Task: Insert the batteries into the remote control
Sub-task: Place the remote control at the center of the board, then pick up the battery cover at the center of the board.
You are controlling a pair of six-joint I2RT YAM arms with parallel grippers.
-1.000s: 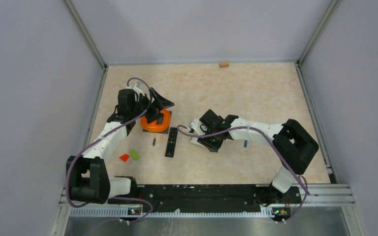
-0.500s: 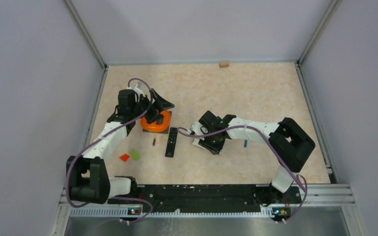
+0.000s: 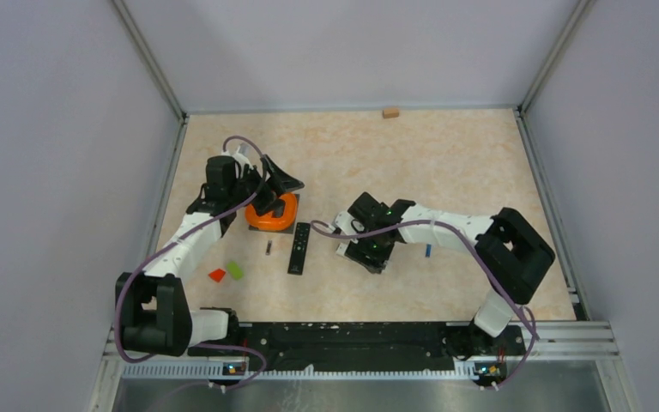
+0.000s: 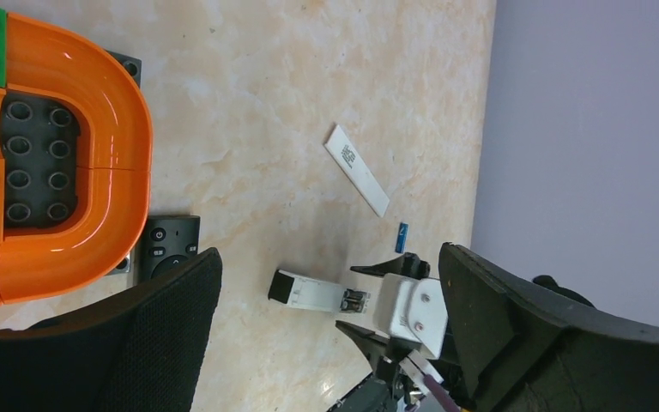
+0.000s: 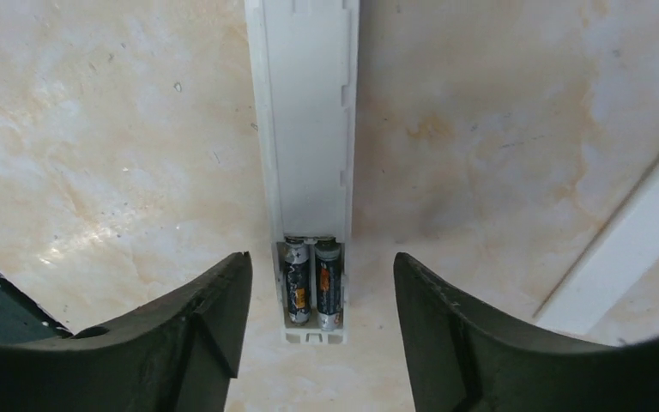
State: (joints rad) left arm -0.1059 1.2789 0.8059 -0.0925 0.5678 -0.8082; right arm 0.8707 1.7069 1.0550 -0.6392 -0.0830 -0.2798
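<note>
Currently: two cells seated in the white remote, two loose on the table

We see the right gripper (image 5: 320, 275) spread wide, with one finger on each side of the white remote (image 5: 305, 129) at its battery end. There is a gap to the casing on both sides, so it grips nothing. We cannot tell its height above the table (image 3: 446, 163).

The remote lies back-up with its compartment uncovered. Two batteries (image 5: 313, 287) sit in it side by side, lengthwise. A flat white strip (image 5: 626, 249) lies at an angle near the remote without touching it. The left wrist view shows a printed label on it.

The blue battery (image 3: 428, 251) lies on the table just beside the right forearm, on its near side and right of the white remote. The dark battery (image 3: 269, 248) lies just left of the black remote (image 3: 299, 249), in front of the orange track piece (image 3: 273, 219).

We see the left gripper (image 3: 276, 190) open as well, with nothing between its fingers, hanging over the orange track piece. That piece sits on a dark studded plate (image 4: 34, 154).

The red block (image 3: 216, 275) and green block (image 3: 235, 269) lie next to each other by the left arm. We also see a small tan block (image 3: 389, 112) against the far wall.
</note>
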